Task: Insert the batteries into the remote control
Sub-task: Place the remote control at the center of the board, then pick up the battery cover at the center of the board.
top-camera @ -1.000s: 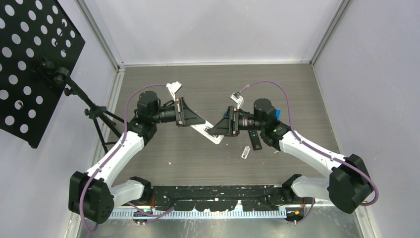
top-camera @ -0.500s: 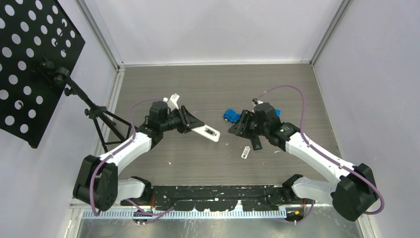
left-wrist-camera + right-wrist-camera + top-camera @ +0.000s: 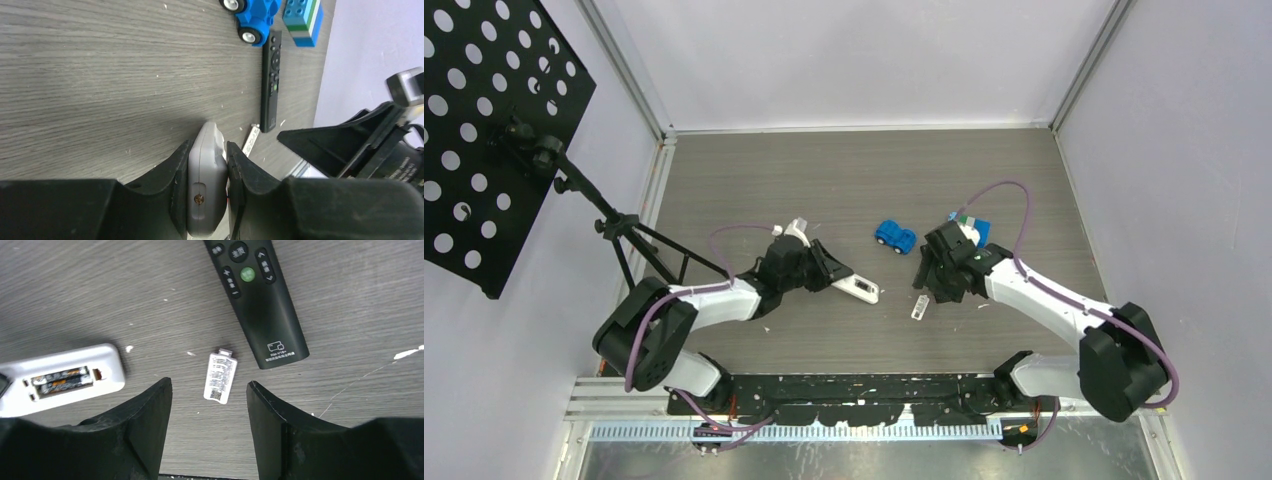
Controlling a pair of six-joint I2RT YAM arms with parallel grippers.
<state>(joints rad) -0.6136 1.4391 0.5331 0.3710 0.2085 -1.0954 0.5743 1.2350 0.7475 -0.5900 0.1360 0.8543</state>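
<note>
My left gripper (image 3: 209,146) is shut on the white remote control (image 3: 206,175), clamping its sides; from above, the remote (image 3: 858,289) sticks out to the right of that gripper (image 3: 832,276). The right wrist view shows the remote (image 3: 95,365) with its compartment uncovered and the batteries (image 3: 62,380) lying inside, dark with orange marks. My right gripper (image 3: 208,385) hangs open just above the table, over a small white plastic cover piece (image 3: 220,376), and touches nothing. In the top view it (image 3: 924,283) sits right of the remote.
A black remote (image 3: 260,300) lies just beyond the cover piece (image 3: 919,308). A blue toy car (image 3: 894,237) and a blue-green brick block (image 3: 302,15) sit further back. A black tripod (image 3: 624,235) stands at the left edge.
The two grippers were together at the white remote in mid-table. The right one has let go and moved right, over the cover piece. The left arm has drawn the remote nearer and lower.
</note>
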